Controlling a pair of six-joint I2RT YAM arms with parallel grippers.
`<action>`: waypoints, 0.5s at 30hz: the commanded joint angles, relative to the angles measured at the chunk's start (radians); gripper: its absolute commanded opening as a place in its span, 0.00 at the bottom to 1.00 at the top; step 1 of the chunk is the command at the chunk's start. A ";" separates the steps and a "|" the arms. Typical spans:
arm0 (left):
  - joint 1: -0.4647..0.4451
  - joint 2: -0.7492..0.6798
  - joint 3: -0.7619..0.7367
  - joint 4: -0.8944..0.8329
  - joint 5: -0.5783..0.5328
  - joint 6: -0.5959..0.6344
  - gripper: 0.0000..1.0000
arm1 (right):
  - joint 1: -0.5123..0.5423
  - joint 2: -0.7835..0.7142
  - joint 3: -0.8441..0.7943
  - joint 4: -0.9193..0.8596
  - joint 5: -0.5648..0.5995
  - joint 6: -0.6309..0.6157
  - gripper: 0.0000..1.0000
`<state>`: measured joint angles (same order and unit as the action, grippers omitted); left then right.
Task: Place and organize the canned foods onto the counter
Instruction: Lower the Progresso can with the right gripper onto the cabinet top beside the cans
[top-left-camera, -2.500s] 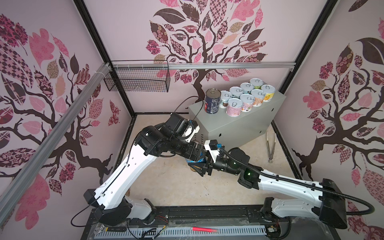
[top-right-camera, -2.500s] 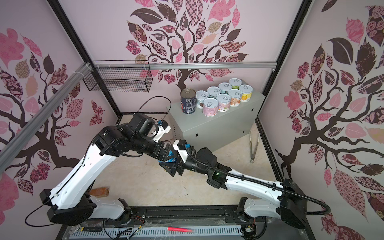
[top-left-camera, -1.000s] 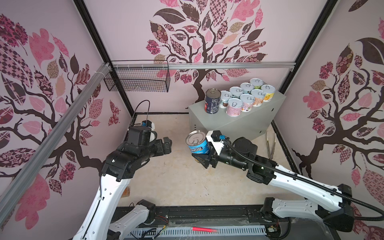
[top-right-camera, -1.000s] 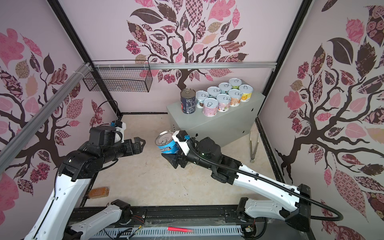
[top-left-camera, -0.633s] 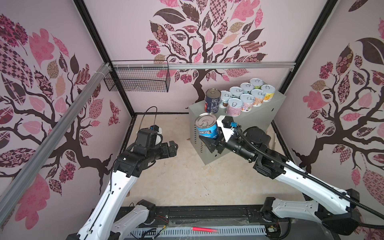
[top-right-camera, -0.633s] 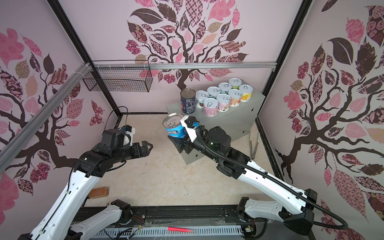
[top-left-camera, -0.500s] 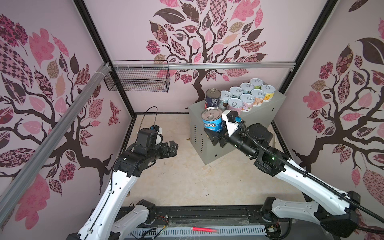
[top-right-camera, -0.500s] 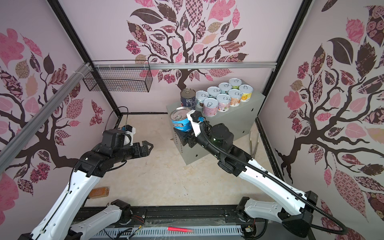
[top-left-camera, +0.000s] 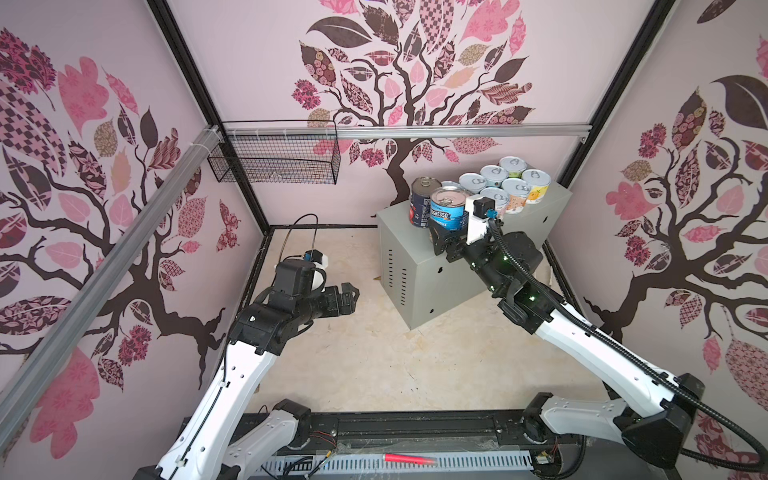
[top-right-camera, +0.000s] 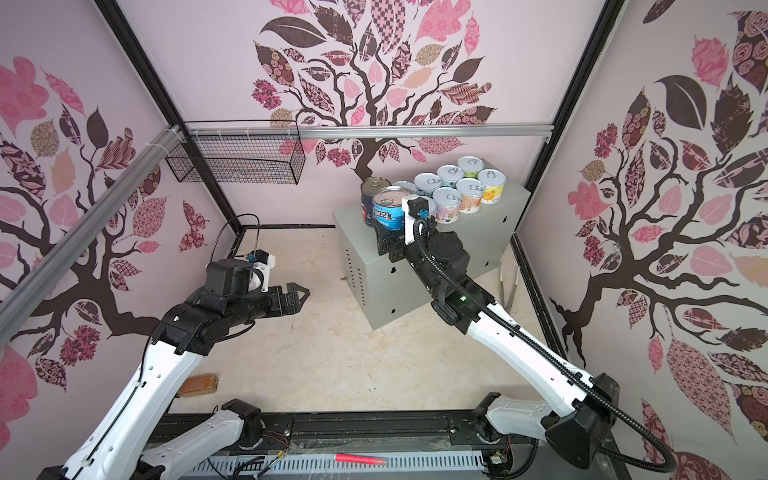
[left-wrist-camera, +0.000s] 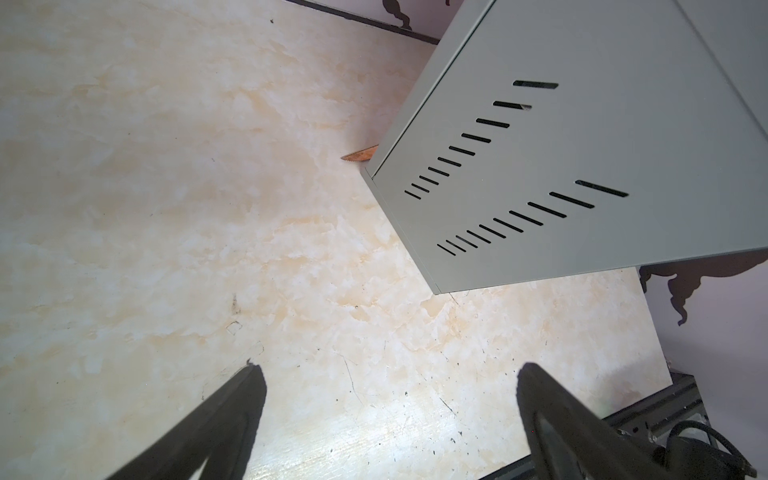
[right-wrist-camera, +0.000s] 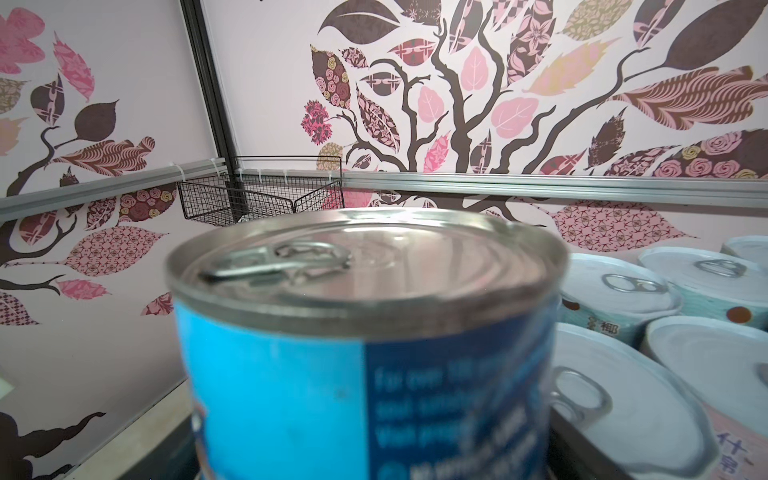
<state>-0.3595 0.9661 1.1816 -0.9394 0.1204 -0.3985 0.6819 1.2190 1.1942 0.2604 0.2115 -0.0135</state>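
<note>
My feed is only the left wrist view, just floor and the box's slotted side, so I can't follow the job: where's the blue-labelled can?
Observer: The right hand holds the blue-labelled can upright beside the dark-labelled can, over the counter's left end.
Operator: And the short ones?
Observer: The short cans stand clustered on the counter top, to its right.
Operator: Anything lying loose down below?
Observer: Metal tongs lie on the floor, right of the counter.

You're working in a lab test booth dressed up as a room: tree wallpaper (top-left-camera: 415, 62) on panel walls, black frame posts (top-left-camera: 193, 83), an aluminium rail (top-left-camera: 457, 132) carrying a wire basket (top-left-camera: 274, 166), marble-print floor (top-left-camera: 353, 353), and two robot arms (top-right-camera: 528, 349) mounted up front.
</note>
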 joint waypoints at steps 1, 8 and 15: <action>0.004 -0.021 -0.039 0.030 0.032 0.007 0.98 | -0.008 0.005 0.024 0.239 -0.012 0.020 0.45; 0.004 -0.044 -0.077 0.051 0.038 0.000 0.98 | -0.014 0.040 -0.015 0.302 -0.005 0.013 0.47; 0.004 -0.043 -0.096 0.061 0.044 -0.008 0.98 | -0.017 0.048 -0.066 0.367 -0.002 0.009 0.50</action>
<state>-0.3595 0.9295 1.1118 -0.9062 0.1474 -0.4007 0.6724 1.2682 1.0985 0.4309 0.2085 -0.0036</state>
